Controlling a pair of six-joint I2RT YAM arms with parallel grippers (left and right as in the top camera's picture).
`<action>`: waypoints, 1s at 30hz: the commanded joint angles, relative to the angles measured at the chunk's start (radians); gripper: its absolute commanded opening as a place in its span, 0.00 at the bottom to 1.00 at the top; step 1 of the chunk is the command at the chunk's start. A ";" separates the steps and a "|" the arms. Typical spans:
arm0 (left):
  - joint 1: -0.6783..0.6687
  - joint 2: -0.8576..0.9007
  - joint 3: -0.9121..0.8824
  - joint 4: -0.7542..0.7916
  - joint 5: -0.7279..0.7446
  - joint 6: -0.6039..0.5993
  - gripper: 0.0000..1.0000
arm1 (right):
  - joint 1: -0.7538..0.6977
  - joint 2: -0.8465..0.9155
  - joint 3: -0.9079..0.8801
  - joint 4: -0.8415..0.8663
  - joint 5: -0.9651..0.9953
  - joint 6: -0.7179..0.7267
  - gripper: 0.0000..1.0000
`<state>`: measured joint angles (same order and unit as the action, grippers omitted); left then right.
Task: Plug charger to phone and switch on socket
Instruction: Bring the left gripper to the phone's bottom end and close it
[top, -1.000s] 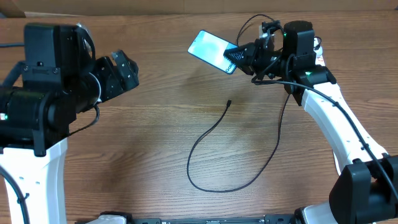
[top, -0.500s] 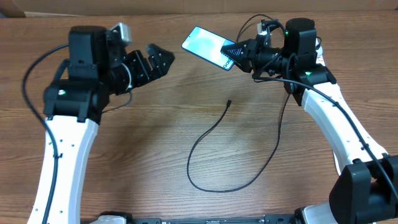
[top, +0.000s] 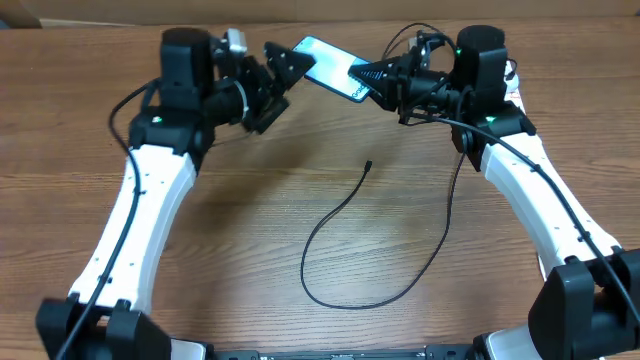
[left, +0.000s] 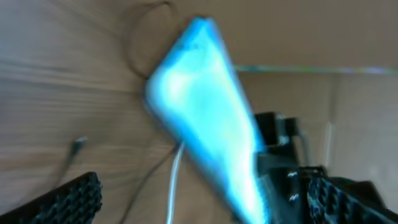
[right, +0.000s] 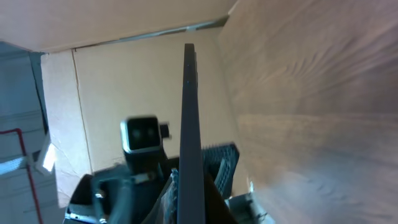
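Right gripper (top: 368, 85) is clamped tight on one short end of the slim black-edged phone with the cyan screen (top: 330, 65). It holds the phone tilted, off the brown wooden counter (top: 240, 230) near the far edge. My read: it's presenting the free end for a handover or a second steadying grip. Left gripper (top: 288, 78) is spread fully wide and empty, jaws either side of that free end. Can't tell contact, the left wrist view is blurred. Left arm reaches far forward and inward, right arm bends in from its side, wrists nearly nose to nose. Thin black charger cable (top: 318, 235) lies looped mid-counter, its small connector tip (top: 368, 166) unheld, well apart from the phone. Socket strip is partly in view behind the right wrist.
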<state>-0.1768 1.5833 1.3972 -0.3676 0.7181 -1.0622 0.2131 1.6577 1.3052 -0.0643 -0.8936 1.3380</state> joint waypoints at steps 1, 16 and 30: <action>-0.028 0.027 0.000 0.090 0.087 -0.157 0.98 | 0.019 -0.042 0.010 0.019 -0.024 0.077 0.04; -0.047 0.039 0.000 0.133 0.057 -0.383 0.72 | 0.038 -0.042 0.010 0.019 0.023 0.217 0.04; -0.047 0.039 0.000 0.134 0.030 -0.437 0.53 | 0.075 -0.042 0.010 0.034 0.061 0.235 0.04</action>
<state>-0.2214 1.6131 1.3972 -0.2390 0.7639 -1.4685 0.2886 1.6577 1.3052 -0.0460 -0.8303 1.5639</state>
